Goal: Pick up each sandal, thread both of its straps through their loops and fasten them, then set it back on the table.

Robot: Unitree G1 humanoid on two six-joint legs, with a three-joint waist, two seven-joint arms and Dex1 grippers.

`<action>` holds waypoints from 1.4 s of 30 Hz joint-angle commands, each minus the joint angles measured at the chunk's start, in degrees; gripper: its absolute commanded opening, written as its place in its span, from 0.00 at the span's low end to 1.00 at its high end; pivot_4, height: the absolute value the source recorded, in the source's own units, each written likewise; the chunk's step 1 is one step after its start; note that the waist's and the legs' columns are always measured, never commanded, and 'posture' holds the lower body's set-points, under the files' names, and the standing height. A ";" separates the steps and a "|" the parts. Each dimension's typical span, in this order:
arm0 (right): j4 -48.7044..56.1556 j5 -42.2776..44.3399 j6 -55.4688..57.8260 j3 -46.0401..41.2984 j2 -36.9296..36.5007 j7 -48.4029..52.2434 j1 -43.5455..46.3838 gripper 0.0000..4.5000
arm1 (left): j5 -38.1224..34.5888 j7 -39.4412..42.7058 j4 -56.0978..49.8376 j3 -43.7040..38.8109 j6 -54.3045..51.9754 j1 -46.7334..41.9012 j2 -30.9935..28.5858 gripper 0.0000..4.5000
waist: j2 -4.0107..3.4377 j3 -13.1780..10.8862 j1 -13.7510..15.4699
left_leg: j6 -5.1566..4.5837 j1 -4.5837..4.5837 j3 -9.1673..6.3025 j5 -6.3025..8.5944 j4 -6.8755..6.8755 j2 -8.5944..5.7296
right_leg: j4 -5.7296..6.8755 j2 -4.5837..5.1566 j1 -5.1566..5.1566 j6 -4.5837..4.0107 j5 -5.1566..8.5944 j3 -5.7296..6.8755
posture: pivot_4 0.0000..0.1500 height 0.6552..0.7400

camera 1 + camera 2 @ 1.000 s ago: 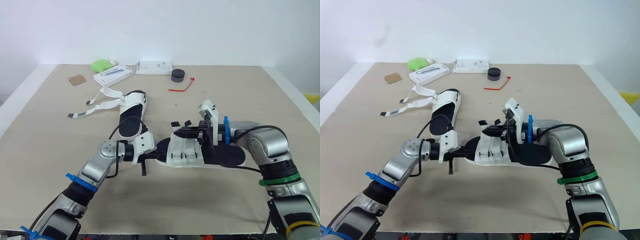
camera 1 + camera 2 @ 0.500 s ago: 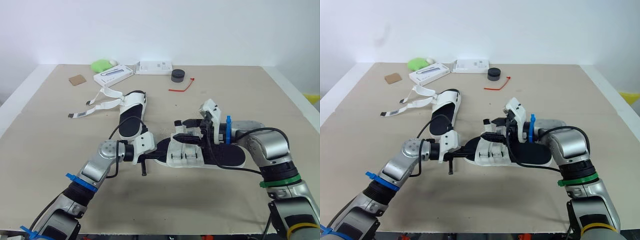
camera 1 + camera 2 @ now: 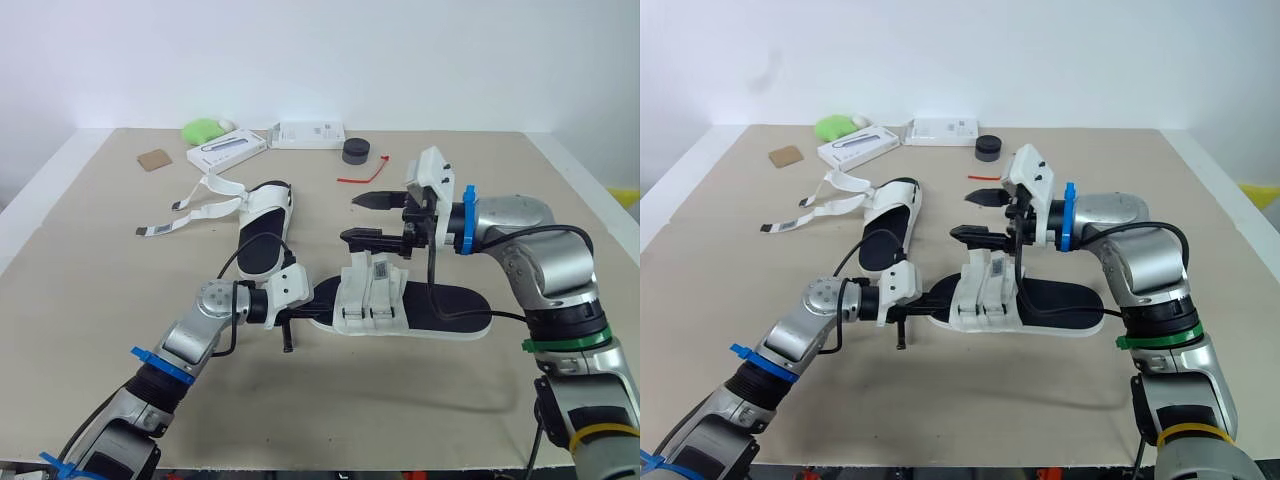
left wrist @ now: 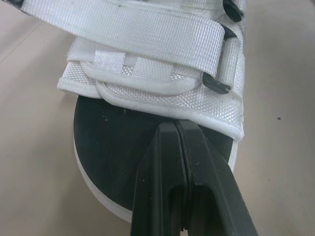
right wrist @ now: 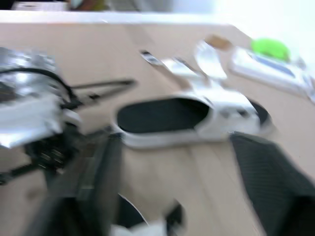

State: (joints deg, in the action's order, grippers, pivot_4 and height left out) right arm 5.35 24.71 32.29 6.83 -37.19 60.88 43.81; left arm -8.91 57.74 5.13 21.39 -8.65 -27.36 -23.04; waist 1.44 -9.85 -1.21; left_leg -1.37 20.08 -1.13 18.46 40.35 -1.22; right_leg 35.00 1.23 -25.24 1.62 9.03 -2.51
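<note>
Beige table [image 3: 100, 300]: fastened sandal [image 3: 450, 312], loose-strapped sandal [image 3: 262, 225], long white box [image 3: 227, 150], flat white box [image 3: 310, 134], green lump [image 3: 203, 129], dark puck [image 3: 356, 151], red tie [image 3: 364, 176], brown card [image 3: 155, 159]

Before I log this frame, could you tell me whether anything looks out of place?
Only the far sandal: both its straps lie loose and splayed across the table, unthreaded. The near sandal looks neatly fastened.

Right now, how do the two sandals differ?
The near sandal has both straps folded across its top; the far sandal has straps trailing loose over the table. The near sandal lies crosswise, the far sandal points away from the robot. The left gripper rests its shut fingers at the near sandal's end; nothing touches the far sandal. Both are white with black insoles, flat on the table.
</note>
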 commanded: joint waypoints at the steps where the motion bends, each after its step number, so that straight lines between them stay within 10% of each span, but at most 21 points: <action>1: 3.36 -0.20 -0.95 0.82 -0.77 1.54 -2.37 0.45 | 2.99 -0.29 2.98 1.58 -2.17 2.00 -0.87 0.00 | 0.01 0.00 0.00 | 0.00 -0.01 0.00 0.00 0.00 0.00 | 0.00 0.00 0.01 0.00 0.00 0.01 | 1.00 1.00; 5: -0.69 -5.93 -5.51 3.82 -1.64 1.50 -5.62 0.01 | 2.89 -0.45 3.03 1.56 -2.26 1.90 -0.69 0.00 | -0.02 0.01 -0.02 | 0.00 -0.02 0.03 0.00 0.00 0.00 | 0.00 0.00 0.00 0.01 0.01 0.01 | 1.00 1.00; 26: -15.33 -14.01 -13.17 4.46 -0.82 3.62 -2.55 0.01 | 0.98 -0.75 1.33 -0.32 -1.00 1.71 -0.35 0.00 | -0.04 0.03 -0.01 | 0.03 -0.37 0.10 -0.02 0.00 0.01 | 0.01 -0.04 0.26 0.02 -0.01 -0.03 | 1.00 1.00; 31: -16.55 -9.48 -14.82 -2.90 -2.89 4.83 -0.75 0.39 | -5.24 0.74 -3.13 -5.27 -1.55 1.52 0.06 0.00 | -0.07 -0.03 -0.03 | 0.03 -0.14 0.11 -0.03 0.01 0.01 | 0.02 -0.03 0.04 0.00 -0.03 -0.05 | 1.00 1.00; 37: -19.58 -8.00 -18.06 -8.78 -10.24 9.34 -5.24 0.99 | -11.86 5.94 -9.43 -10.08 -1.50 3.44 -3.44 0.59 | -0.10 -0.08 0.01 | 0.03 0.20 0.03 0.06 -0.07 0.01 | -0.02 0.01 -0.21 -0.40 -0.19 0.04 | 1.00 1.00; 40: -20.78 -8.01 -20.50 -10.03 -12.87 11.44 -9.11 1.00 | -15.00 7.41 -12.34 -12.36 -2.40 4.57 -4.93 0.95 | -0.11 -0.09 0.02 | 0.06 0.21 0.06 0.16 -0.08 -0.01 | -0.04 0.06 -0.19 -0.31 -0.07 0.03 | 1.00 1.00; 42: -21.30 -7.95 -21.45 -10.43 -14.45 13.16 -12.72 1.00 | -17.78 9.01 -14.89 -14.14 -3.45 5.79 -6.60 0.99 | -0.11 -0.10 0.02 | 0.06 0.21 0.10 0.19 -0.08 -0.02 | -0.05 0.09 -0.19 -0.25 -0.03 0.00 | 1.00 1.00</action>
State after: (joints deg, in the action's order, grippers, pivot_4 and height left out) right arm -16.25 15.88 12.21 -1.50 -50.20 72.60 31.47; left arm -23.91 65.59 -6.53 9.21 -11.63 -21.90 -28.74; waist 1.33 -9.94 -1.19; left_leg -1.31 20.29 -1.01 18.68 40.27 -1.25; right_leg 34.95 1.34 -25.43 1.42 9.04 -2.54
